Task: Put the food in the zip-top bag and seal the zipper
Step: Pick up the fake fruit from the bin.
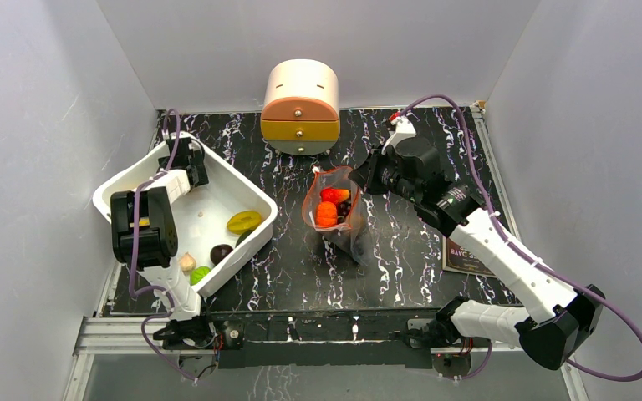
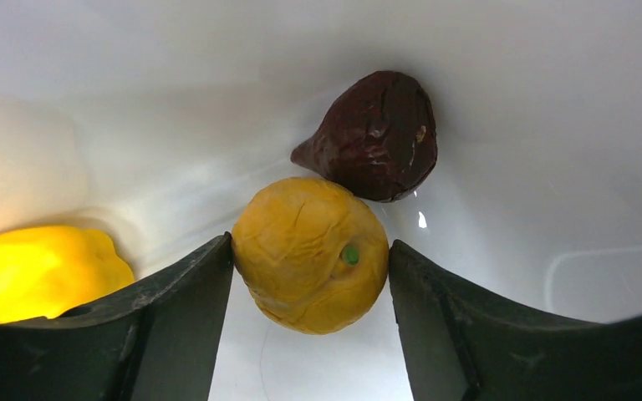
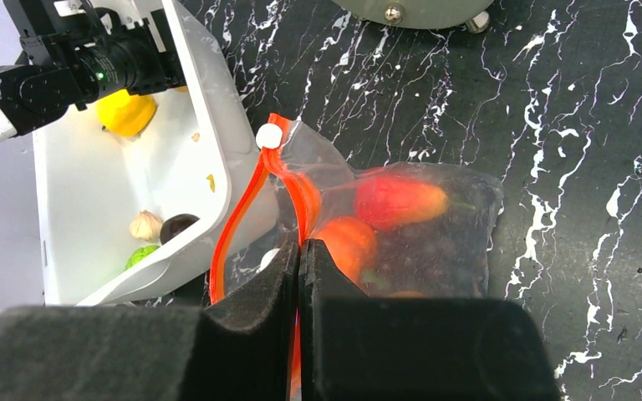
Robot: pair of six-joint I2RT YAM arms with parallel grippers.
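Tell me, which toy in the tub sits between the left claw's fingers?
The round orange fruit; the dark brown one lies beyond it, the yellow one aside.

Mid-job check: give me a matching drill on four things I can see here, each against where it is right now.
1. round orange-yellow toy fruit
2. dark brown pointed toy fruit
3. red toy fruit
4. red-orange zipper strip

A. inside the clear plastic bag
B. pinched in the shut right gripper
C. between the fingers of the left gripper
D. lying free in the white plastic tub

Pairs: 1-C, 2-D, 3-A, 4-B.
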